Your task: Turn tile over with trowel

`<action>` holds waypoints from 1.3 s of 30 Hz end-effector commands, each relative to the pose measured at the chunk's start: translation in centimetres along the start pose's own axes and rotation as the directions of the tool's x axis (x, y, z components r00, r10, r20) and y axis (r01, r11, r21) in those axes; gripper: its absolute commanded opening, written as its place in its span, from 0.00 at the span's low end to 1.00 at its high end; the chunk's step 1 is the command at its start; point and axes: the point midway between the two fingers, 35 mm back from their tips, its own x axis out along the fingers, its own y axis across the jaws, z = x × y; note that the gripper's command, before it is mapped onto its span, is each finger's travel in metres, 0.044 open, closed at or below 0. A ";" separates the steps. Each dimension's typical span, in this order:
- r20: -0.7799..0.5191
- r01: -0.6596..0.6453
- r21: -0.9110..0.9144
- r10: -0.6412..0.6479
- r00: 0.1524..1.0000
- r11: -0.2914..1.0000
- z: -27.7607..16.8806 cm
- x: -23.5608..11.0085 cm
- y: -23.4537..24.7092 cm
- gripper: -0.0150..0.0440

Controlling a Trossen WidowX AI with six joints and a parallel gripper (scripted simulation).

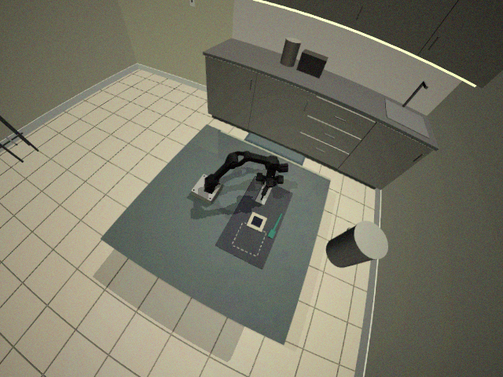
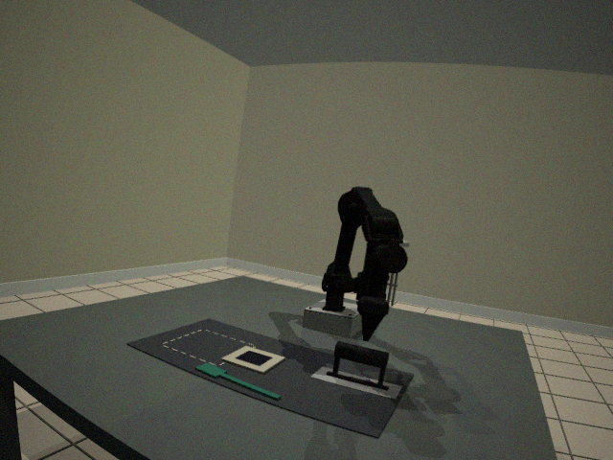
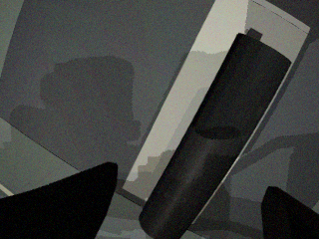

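Note:
The white tile (image 1: 257,221) (image 2: 253,358) lies flat on the dark mat (image 1: 280,206) (image 2: 306,396) with its dark marked square facing up. It sits at the arm-side end of the dashed outline (image 1: 234,237) (image 2: 180,337). The small green trowel (image 1: 274,227) (image 2: 238,379) lies on the mat beside the tile, untouched. My gripper (image 1: 265,188) (image 2: 369,334) (image 3: 191,186) is open and empty. It hangs just above a black-handled float (image 1: 262,197) (image 2: 360,354) (image 3: 219,133), which rests on its pale plate at the mat's arm-side end.
The arm's base (image 1: 206,188) (image 2: 330,319) stands on the table (image 1: 162,227) (image 2: 148,405) beside the mat. A grey bin (image 1: 357,243) stands on the floor off the table's right edge. Kitchen cabinets (image 1: 308,105) run along the back.

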 end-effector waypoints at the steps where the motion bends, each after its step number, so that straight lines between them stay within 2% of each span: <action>1: 0.018 -0.029 -0.135 0.032 0.999 0.990 -0.1 0.4 0.0 0.76; 13: 0.012 -0.124 -0.491 0.148 0.989 0.862 -2.3 0.2 -0.5 0.76; 18: 0.007 -0.141 -0.579 0.179 0.984 0.803 -2.8 0.2 -0.7 0.76; 28: 0.036 -0.122 -0.814 0.259 0.965 0.568 -2.7 1.1 -0.8 0.76; 39: 0.071 -0.021 -0.967 0.346 0.935 0.255 -2.4 2.0 -1.2 0.76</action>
